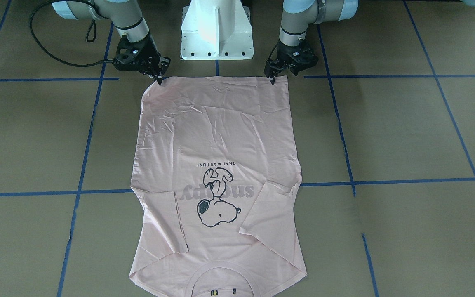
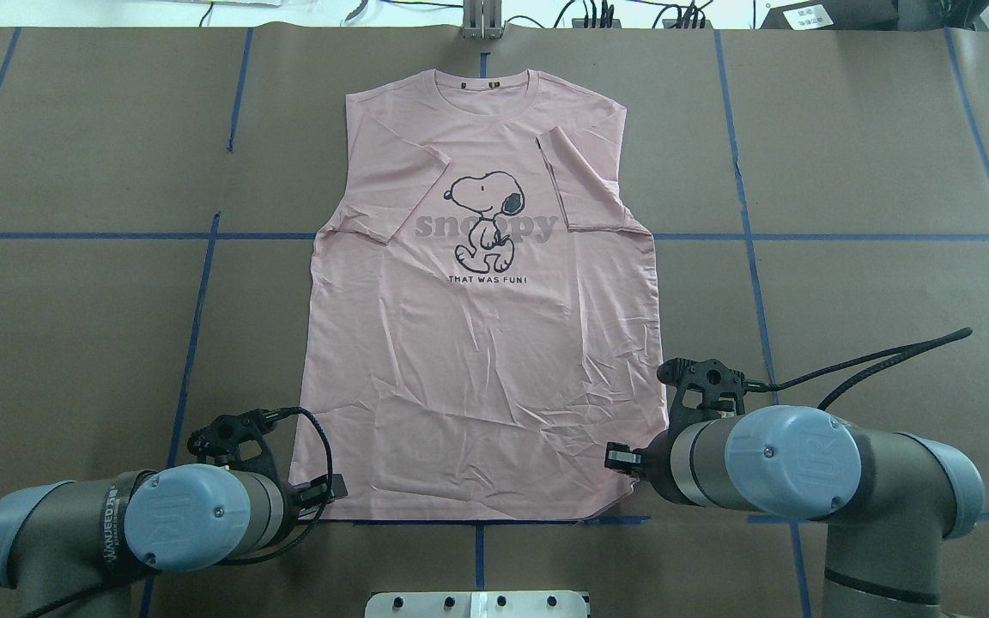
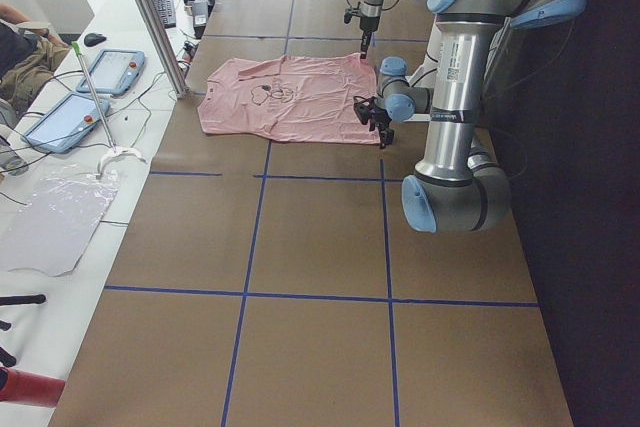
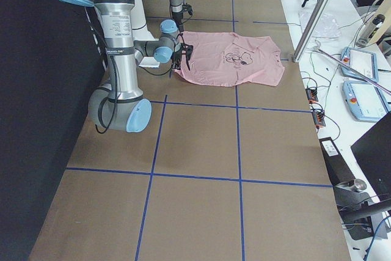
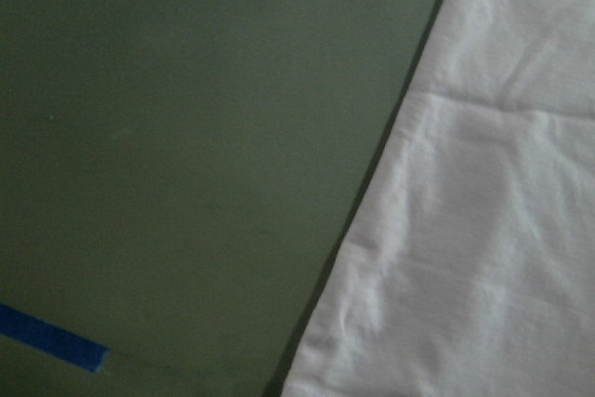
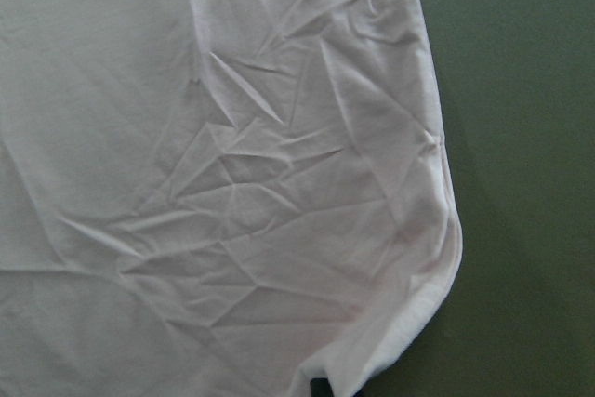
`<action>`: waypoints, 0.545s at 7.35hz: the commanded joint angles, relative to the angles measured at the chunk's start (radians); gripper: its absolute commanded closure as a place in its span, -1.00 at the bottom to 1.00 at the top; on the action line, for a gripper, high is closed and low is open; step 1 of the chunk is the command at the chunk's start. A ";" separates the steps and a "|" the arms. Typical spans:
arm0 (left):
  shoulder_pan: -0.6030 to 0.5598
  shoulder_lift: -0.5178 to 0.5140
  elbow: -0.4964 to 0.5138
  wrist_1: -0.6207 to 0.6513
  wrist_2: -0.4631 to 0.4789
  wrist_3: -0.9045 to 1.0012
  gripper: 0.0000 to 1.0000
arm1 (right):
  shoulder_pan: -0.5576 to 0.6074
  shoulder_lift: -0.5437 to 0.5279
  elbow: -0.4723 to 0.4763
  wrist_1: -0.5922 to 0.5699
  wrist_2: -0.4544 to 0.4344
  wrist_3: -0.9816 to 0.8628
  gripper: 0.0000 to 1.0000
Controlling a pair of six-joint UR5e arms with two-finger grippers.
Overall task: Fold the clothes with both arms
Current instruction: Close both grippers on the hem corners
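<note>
Overhead exterior view: the pale pink T-shirt (image 2: 477, 369) lies flat and print-up in the middle of the brown table (image 2: 872, 154). Its ribbed collar (image 2: 486, 99) is on the side away from the robot, and its hem (image 2: 477, 515) runs along a blue tape line (image 2: 74, 236) crossing just in front of the white pedestal base (image 2: 477, 603). Both short sleeves are folded inward onto the chest, one sleeve (image 2: 396, 202) on the robot's left and the other sleeve (image 2: 585, 184) on its right, flanking the Snoopy cartoon (image 2: 486, 215) that stands over the grey lettering (image 2: 537, 227). The cloth is smooth around the print and creased toward the hem. The left arm (image 2: 117, 524) and the right arm (image 2: 803, 463) reach in from either side of the base. The left pincer (image 1: 281, 76) has its tip down at the hem corner on the robot's left. The right pincer (image 1: 160, 73) sits likewise at the opposite hem corner, which the right wrist camera shows rounded and slightly curled amid sharp wrinkles. Each tip touches or nearly touches the cloth, with the left pincer spread wide and the right pincer closed on the fabric. The left wrist camera shows only the shirt's side edge lying against the bare table.
</note>
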 commanded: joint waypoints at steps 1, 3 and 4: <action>-0.001 0.001 0.001 0.000 -0.001 0.000 -0.54 | 0.002 -0.001 0.000 0.000 0.003 0.000 1.00; -0.001 -0.001 -0.001 -0.002 -0.001 0.000 0.09 | 0.007 -0.001 -0.002 0.000 0.006 -0.003 1.00; 0.001 -0.001 -0.002 -0.002 -0.001 0.000 0.39 | 0.009 -0.001 0.000 0.000 0.006 -0.003 1.00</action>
